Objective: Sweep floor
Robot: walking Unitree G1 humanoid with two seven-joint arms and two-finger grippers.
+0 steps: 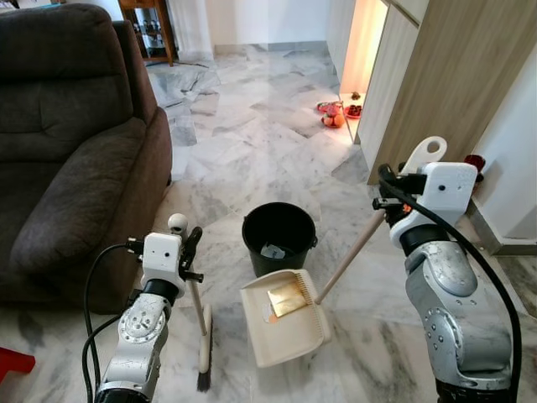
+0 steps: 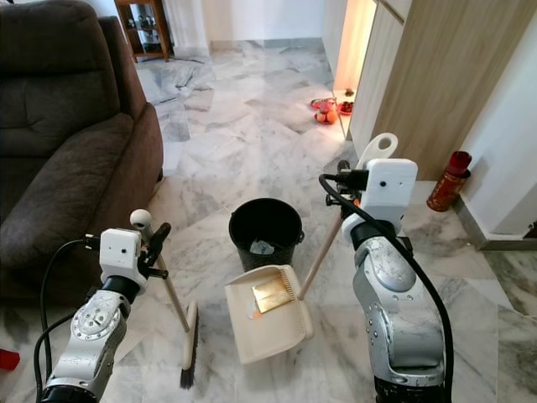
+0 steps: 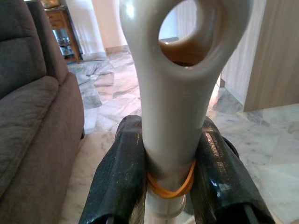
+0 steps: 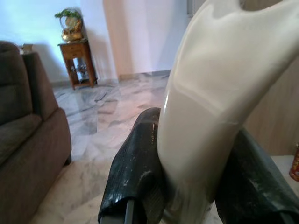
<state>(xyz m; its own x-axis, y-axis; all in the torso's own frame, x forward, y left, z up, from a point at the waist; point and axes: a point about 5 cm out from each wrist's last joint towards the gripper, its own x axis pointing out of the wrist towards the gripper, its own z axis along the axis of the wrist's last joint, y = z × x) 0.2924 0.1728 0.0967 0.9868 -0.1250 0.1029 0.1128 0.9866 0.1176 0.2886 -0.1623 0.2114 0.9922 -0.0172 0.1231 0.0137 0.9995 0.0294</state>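
Observation:
My left gripper [image 1: 191, 253] is shut on the cream handle of a small broom [image 1: 201, 323]. Its dark bristles [image 1: 204, 379] rest on the marble floor in front of me. In the left wrist view both black fingers [image 3: 122, 172] clamp the looped handle [image 3: 173, 93] above a yellow rubber band. My right gripper [image 1: 388, 204] is shut on the long handle [image 1: 351, 253] of a cream dustpan [image 1: 281, 332]. The pan is held up off the floor with a golden scrap [image 1: 287, 298] in it. A black bucket [image 1: 278, 238] stands just beyond the pan.
A dark brown sofa [image 1: 67, 151] stands close on my left. Wooden cabinet fronts [image 1: 453, 75] run along the right, with a red bottle [image 2: 445, 180] at their foot. Red items [image 1: 333, 113] lie farther off by a lit gap. A small wooden table [image 1: 147, 25] is at the back.

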